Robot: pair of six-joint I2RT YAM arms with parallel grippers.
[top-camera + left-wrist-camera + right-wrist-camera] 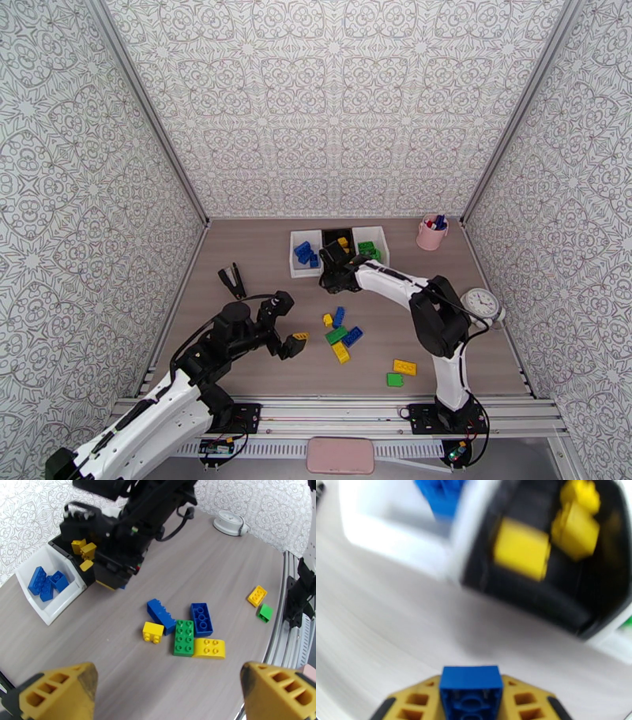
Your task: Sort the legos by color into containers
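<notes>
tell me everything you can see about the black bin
The black bin is a small open-top rectangular container, plastic by its look, upright on the table between the white bin of blue bricks and the white bin of green ones. It holds a few yellow bricks. The right gripper, shut on a blue brick, hangs just before it.

Seven loose legos point(183, 637): two blue, three yellow, two green; plus three containers point(61, 605), two white, one black.

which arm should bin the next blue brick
Right: the right end effector holds a blue brick near the bin of blues; the left end effector is open and farther off.
</notes>
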